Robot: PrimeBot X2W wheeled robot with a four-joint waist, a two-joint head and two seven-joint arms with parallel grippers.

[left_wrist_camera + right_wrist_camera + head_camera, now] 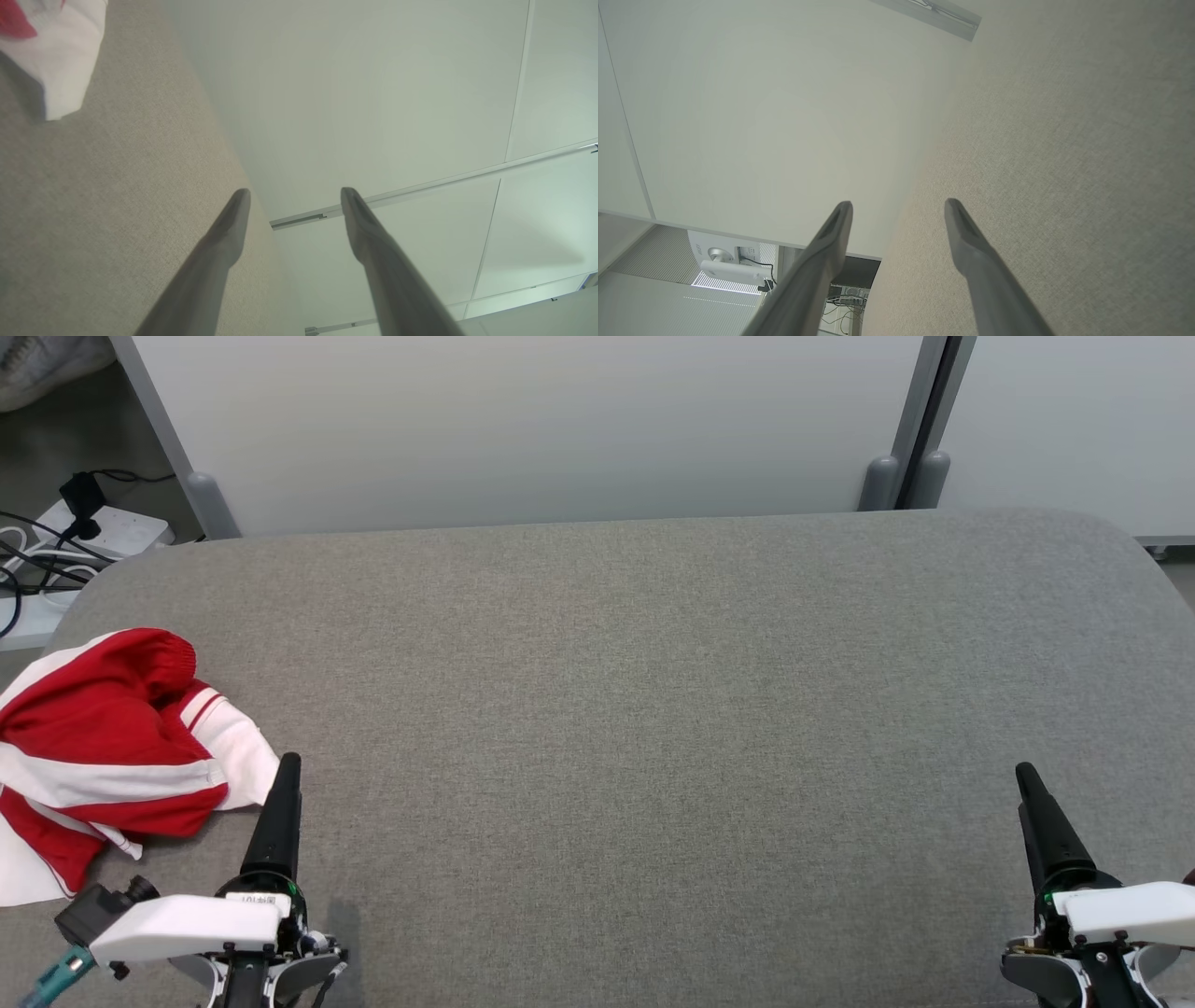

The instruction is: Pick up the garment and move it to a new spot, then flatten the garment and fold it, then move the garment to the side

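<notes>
The garment (112, 747), a crumpled red and white piece, lies at the left end of the grey padded table (635, 709). My left gripper (288, 767) stands just to its right, fingertip close to the white hem, apart from it. In the left wrist view a white corner of the garment (60, 56) lies up left of my left gripper (295, 196), whose fingers are spread with nothing between them. My right gripper (1027, 775) hovers at the table's near right; the right wrist view has my right gripper (899, 207) open over bare cloth.
White partition panels (541, 420) stand right behind the table's far edge, with grey feet (882, 481) at the seam. A power strip with cables (103, 532) lies on the floor beyond the far left corner.
</notes>
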